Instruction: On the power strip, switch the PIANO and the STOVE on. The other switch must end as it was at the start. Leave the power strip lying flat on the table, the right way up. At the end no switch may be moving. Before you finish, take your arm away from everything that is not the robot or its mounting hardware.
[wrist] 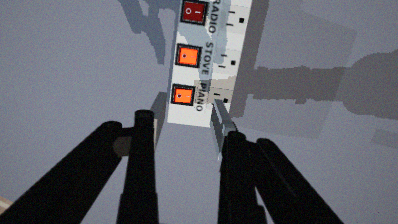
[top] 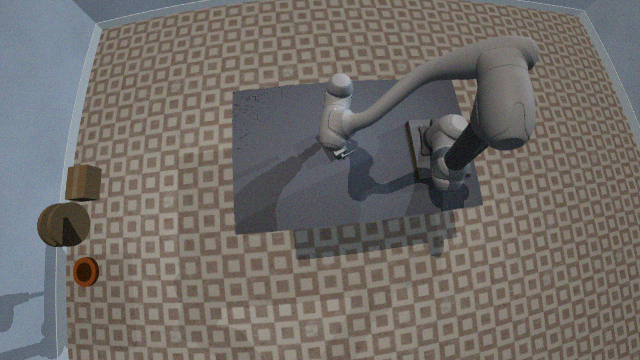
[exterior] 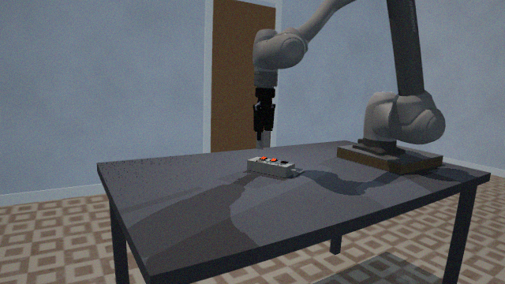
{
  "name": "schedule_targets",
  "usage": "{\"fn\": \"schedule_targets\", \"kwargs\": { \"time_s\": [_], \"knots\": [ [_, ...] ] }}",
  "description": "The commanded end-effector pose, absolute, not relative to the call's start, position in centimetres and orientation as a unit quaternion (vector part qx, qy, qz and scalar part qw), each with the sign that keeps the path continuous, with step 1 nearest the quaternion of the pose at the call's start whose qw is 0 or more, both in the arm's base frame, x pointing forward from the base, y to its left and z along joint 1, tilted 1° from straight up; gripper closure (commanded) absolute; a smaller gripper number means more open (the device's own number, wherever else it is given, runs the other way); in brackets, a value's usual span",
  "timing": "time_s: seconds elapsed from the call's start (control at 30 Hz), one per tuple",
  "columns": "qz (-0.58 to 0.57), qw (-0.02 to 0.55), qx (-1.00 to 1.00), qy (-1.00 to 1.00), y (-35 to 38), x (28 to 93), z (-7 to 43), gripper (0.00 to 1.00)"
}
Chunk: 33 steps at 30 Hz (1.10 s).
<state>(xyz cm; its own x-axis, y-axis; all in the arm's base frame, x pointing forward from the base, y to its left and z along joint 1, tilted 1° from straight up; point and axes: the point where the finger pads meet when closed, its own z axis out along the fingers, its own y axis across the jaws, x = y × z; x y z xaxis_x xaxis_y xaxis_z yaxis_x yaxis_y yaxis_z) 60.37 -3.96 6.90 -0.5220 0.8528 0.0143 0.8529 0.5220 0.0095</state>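
Note:
The white power strip (wrist: 209,60) lies flat on the dark table, right way up; it also shows in the exterior view (exterior: 271,166) and, mostly hidden by the arm, in the overhead view (top: 345,152). In the wrist view the PIANO switch (wrist: 182,94) and the STOVE switch (wrist: 188,55) glow bright orange. The RADIO switch (wrist: 194,12) is dark red. My gripper (wrist: 189,108) hangs well above the strip's PIANO end, fingers parted and empty; it also shows in the exterior view (exterior: 263,134).
The arm's base sits on a wooden plate (exterior: 388,158) at the table's right side. A brown door (exterior: 237,75) stands behind. On the floor at the far left are a cardboard box (top: 83,182), a wooden disc (top: 64,224) and an orange ring (top: 85,271).

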Motion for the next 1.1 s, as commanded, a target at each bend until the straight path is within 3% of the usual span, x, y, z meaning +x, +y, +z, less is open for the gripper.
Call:
{"fn": "schedule_targets", "kwargs": {
  "time_s": [0.0, 0.63, 1.07],
  "knots": [
    [-0.008, 0.004, -0.489, -0.872, -4.0, 60.4, 7.4, 0.0],
    [-0.008, 0.004, -0.489, -0.872, -4.1, 60.4, 14.7, 0.0],
    [-0.008, 0.004, -0.489, -0.872, -4.1, 60.4, 15.2, 0.0]
  ]
}}
